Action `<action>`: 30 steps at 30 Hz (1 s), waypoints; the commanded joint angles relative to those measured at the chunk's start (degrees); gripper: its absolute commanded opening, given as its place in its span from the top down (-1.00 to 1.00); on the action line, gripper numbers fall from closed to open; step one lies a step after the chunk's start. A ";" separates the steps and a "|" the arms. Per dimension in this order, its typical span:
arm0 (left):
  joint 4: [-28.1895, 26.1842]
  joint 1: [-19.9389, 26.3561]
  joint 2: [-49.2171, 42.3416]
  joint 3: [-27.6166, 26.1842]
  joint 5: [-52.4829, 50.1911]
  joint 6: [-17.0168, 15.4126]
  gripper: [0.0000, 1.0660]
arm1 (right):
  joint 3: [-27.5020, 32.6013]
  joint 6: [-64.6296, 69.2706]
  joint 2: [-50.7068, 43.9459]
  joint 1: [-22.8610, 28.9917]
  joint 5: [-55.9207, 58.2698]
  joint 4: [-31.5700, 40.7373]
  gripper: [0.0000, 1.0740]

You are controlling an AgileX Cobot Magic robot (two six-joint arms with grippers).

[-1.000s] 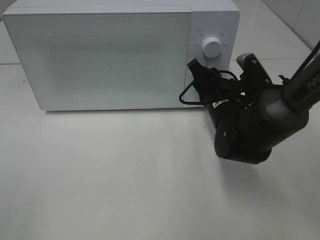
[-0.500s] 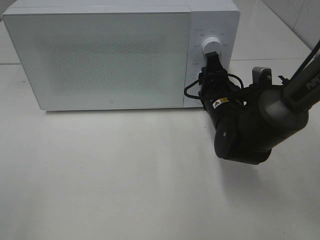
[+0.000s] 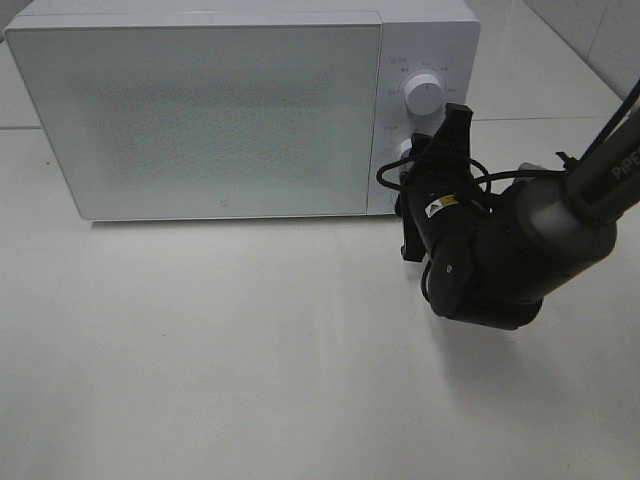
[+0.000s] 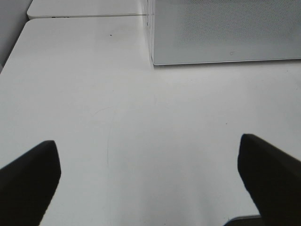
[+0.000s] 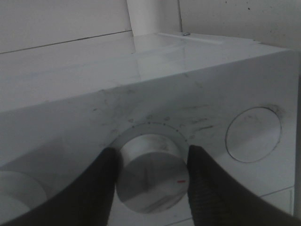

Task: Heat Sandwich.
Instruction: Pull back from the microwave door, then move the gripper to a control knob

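The sandwich showed in no view; it was probably behind the shut door [image 3: 200, 115] of the boxy white microwave oven [image 3: 440, 50] at the far side of the white table [image 3: 250, 350]. The right gripper [image 5: 150, 157] pinched the lower round white dial [image 5: 150, 181] on the oven's right-hand panel, so setting the heating seemed the step in hand. The next move called for a steady wrist twist without slipping. The left gripper [image 4: 146, 153] hung with its jaws spread wide over the table, near left.

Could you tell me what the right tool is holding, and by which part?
The lower knob on the microwave, pinched across its rim; the left tool holds nothing.
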 commanded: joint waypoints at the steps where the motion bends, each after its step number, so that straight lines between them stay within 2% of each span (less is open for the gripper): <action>1: 0.00 0.23 -1.49 0.23 -0.34 -0.34 -0.82 | -0.74 1.55 -0.29 0.00 -1.03 -3.50 0.91; 14: 0.00 0.23 -1.49 0.23 -0.34 -0.34 -0.82 | -0.74 0.29 -0.29 0.00 -1.03 -3.55 0.85; 23: 0.00 0.23 -1.49 0.23 -0.34 -0.34 -0.82 | -0.74 -0.23 -0.29 0.00 -1.03 -3.67 0.66; 26: 0.00 0.23 -1.49 0.23 -0.34 -0.34 -0.82 | -0.74 -0.23 -0.29 0.00 -1.03 -3.44 0.40; 27: 0.00 0.23 -1.49 0.23 -0.34 -0.34 -0.82 | -0.74 -0.23 -0.29 0.00 -1.03 -3.44 0.40; 28: 0.00 0.23 -1.49 0.23 -0.34 -0.34 -0.82 | -0.74 -0.74 -0.29 0.00 -1.03 -3.27 0.22; 30: 0.00 0.23 -1.49 0.23 -0.34 -0.34 -0.82 | -0.74 -1.38 -0.29 0.00 -1.09 -3.27 0.00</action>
